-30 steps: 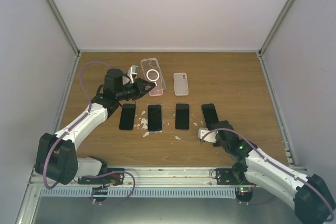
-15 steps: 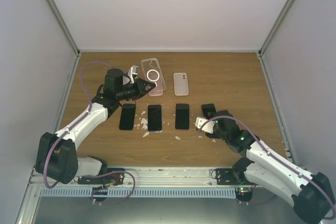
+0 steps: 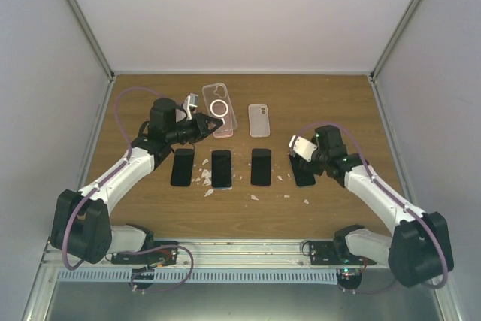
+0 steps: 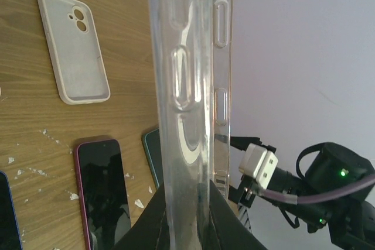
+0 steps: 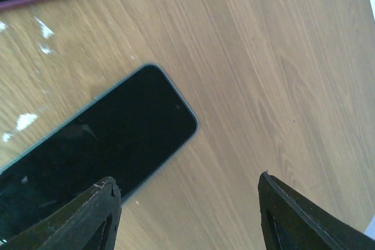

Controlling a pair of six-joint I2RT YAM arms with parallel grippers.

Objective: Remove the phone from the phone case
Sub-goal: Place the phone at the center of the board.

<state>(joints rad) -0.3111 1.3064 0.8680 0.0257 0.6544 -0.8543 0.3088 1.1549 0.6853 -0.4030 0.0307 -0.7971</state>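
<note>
My left gripper (image 3: 201, 123) is shut on the edge of a clear phone case (image 3: 218, 107) with a white ring and holds it up above the table's far left; in the left wrist view the clear case (image 4: 187, 86) stands on edge between the black fingers (image 4: 225, 221) and looks empty. A dark phone with a teal edge (image 5: 99, 150) lies flat on the wood. My right gripper (image 5: 187, 215) hovers open over its end, touching nothing. From above, this phone (image 3: 303, 173) is the rightmost of a row, under the right gripper (image 3: 307, 157).
Three more dark phones (image 3: 182, 167) (image 3: 221, 168) (image 3: 261, 167) lie in the row. A white case (image 3: 259, 119) and a pinkish case (image 3: 224, 131) lie behind them. White chips (image 3: 203, 179) are scattered on the wooden table (image 3: 338, 103). Grey walls stand on both sides.
The right gripper has opened and swung from the near end of the rightmost phone to above its far end. The left arm and the clear case have not moved.
</note>
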